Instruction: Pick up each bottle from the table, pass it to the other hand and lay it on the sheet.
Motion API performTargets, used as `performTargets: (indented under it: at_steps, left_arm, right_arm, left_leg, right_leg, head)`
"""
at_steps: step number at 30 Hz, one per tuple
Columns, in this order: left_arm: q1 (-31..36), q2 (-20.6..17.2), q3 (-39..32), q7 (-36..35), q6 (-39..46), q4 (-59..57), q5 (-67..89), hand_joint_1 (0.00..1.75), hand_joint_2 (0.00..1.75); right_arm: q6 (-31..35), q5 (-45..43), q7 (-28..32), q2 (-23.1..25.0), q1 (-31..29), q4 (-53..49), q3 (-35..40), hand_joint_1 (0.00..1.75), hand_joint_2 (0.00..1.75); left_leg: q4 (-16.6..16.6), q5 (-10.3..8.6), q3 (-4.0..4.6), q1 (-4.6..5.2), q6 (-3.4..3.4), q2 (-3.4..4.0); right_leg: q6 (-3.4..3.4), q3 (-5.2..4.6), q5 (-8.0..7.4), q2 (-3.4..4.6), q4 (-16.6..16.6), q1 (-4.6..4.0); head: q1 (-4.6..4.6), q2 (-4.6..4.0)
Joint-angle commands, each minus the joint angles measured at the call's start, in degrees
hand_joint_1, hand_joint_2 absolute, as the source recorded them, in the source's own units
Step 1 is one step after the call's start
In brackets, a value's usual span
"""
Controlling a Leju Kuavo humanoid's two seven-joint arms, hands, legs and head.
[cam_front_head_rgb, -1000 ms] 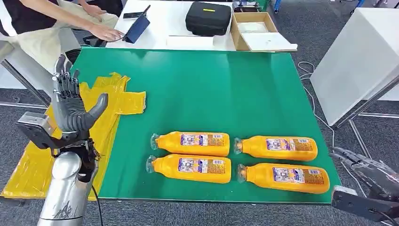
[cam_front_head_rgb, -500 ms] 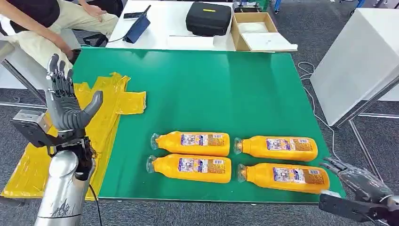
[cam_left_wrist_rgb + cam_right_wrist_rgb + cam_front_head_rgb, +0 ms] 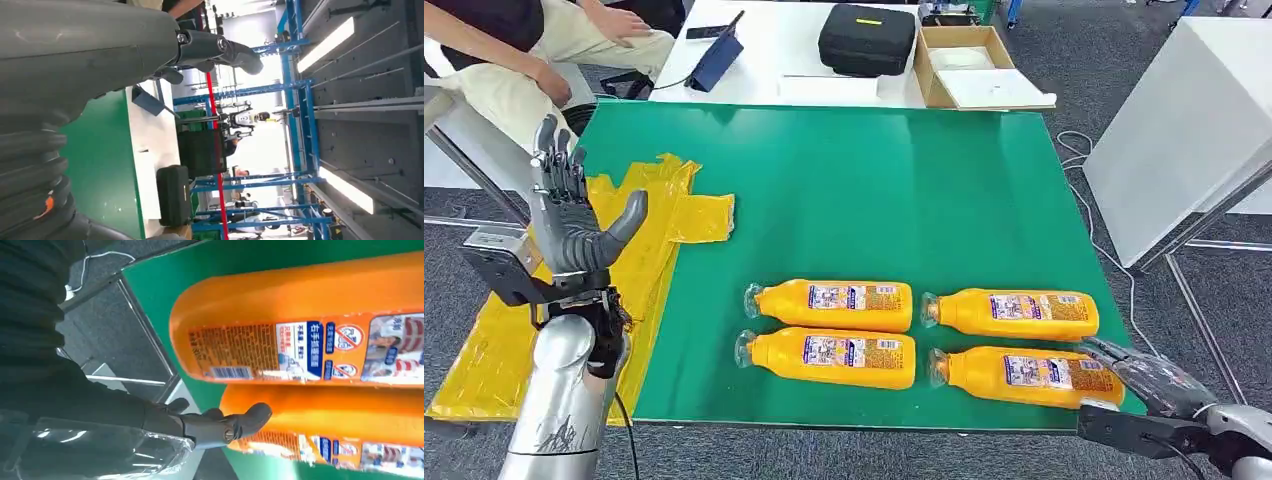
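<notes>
Right hand (image 3: 1146, 378) has moved in from the table's right edge since 1.0 s ago: it was clear of the near right bottle (image 3: 1024, 377), now its fingers reach that bottle's base end. Right wrist view: index fingertip (image 3: 250, 420) lies against the orange body; can't tell if the other fingers touch it. Fingers spread, nothing gripped.

Left hand (image 3: 574, 228) is raised upright over the yellow sheet (image 3: 649, 265), palm toward the table, fingers apart, thumb out, holding nothing. It drifted slightly left at 0.5 s ago and is now nearly back at its place of 1.0 s ago.

Person (image 3: 519, 45) at top left: the hand that reached onto the white table (image 3: 774, 45) 1.0 s ago is pulled back to the lap.

Bottles unmoved. All four lie on their sides on the green table (image 3: 874, 190), two rows of two, clear caps pointing left: far left bottle (image 3: 834, 304), near left bottle (image 3: 829, 357), far right bottle (image 3: 1014, 314), near right one. Orange bodies, printed labels with blue and red marks and a barcode. The two of each pair lie just beside each other. None on the sheet, which is crumpled over the table's left edge.

Black case (image 3: 866, 38), cardboard box (image 3: 969, 65) and a dark tablet (image 3: 716, 58) on the white table.
</notes>
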State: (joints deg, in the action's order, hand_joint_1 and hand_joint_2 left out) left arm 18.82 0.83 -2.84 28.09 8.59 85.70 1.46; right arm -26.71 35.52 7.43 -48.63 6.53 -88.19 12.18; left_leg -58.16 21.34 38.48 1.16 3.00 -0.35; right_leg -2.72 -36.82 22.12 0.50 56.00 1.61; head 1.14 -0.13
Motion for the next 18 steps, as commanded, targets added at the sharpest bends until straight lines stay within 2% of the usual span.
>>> performTargets:
  at_steps: [1,5,6,9,10,11,13,14,18]
  left_arm:
    - [3.03,0.07,1.98,-0.24,0.23,-6.33,-0.22,0.0,1.75]
    - [3.11,0.53,2.31,-0.22,0.2,-6.51,-0.24,0.0,1.75]
    - [3.39,0.75,2.42,-0.48,0.22,-6.56,-0.22,0.0,1.75]
    - [3.51,0.88,2.49,-0.7,0.23,-6.53,-0.19,0.0,1.75]
    - [3.51,0.88,2.49,-0.7,0.23,-6.53,-0.19,0.0,1.75]
    - [3.69,0.96,2.6,-1.04,0.24,-6.42,-0.14,0.0,1.75]
    - [3.48,1.0,2.57,-1.48,0.35,-5.85,-0.15,0.0,1.75]
    - [3.37,0.96,2.55,-1.59,0.4,-5.71,-0.15,0.0,1.75]
    - [2.73,1.65,1.94,-1.79,0.22,-6.23,-0.03,0.0,1.75]
  right_arm:
    - [2.22,1.13,0.64,7.19,-4.06,8.43,7.91,0.0,1.75]
    - [2.35,1.18,0.61,7.26,-4.2,8.61,8.09,0.0,1.75]
    - [2.36,1.16,0.58,7.19,-4.13,8.38,8.06,0.0,1.75]
    - [2.36,1.12,0.55,7.12,-4.01,8.11,8.05,0.0,1.75]
    - [2.36,1.12,0.55,7.12,-4.01,8.11,8.05,0.0,1.75]
    - [2.35,0.92,0.45,7.13,-3.85,7.76,7.89,0.0,1.75]
    - [2.33,0.69,0.19,7.14,-2.91,6.69,7.69,0.0,1.75]
    - [2.31,0.71,0.01,7.25,-2.72,6.42,7.67,0.0,1.75]
    - [1.71,0.38,-0.51,6.83,-3.64,7.58,8.33,0.0,1.75]
  left_leg:
    - [0.17,0.11,-0.55,-0.17,-0.29,-0.07]
    - [0.19,0.18,-0.7,-0.15,-0.38,-0.02]
    - [0.1,0.08,-0.32,-0.1,-0.21,-0.02]
    - [0.13,0.18,-0.64,-0.15,-0.38,-0.08]
    - [0.26,0.32,-1.1,-0.18,-0.6,-0.07]
    - [0.09,0.1,-0.37,-0.11,-0.25,-0.05]
    - [0.09,0.16,-0.52,-0.12,-0.32,-0.05]
    - [0.06,0.06,-0.21,-0.07,-0.17,-0.05]
    - [0.14,0.2,-0.63,-0.11,-0.36,-0.01]
  right_leg:
    - [0.23,0.64,0.08,-0.13,-0.29,-0.18]
    - [0.31,0.76,0.14,-0.1,-0.28,-0.16]
    - [0.17,0.38,0.05,-0.06,-0.16,-0.11]
    - [0.3,0.73,0.16,-0.16,-0.23,-0.17]
    - [0.48,1.19,0.28,-0.21,-0.37,-0.21]
    - [0.19,0.44,0.08,-0.1,-0.15,-0.12]
    - [0.25,0.59,0.13,-0.12,-0.18,-0.14]
    - [0.14,0.26,0.05,-0.09,-0.1,-0.07]
    - [0.29,0.68,0.17,-0.09,-0.21,-0.12]
  head:
    - [-0.02,0.0]
    - [0.0,0.0]
    - [0.02,0.0]
    - [0.02,0.0]
    - [0.0,0.0]
    - [0.02,0.0]
    - [0.0,0.0]
    - [0.02,0.0]
    - [0.0,0.0]
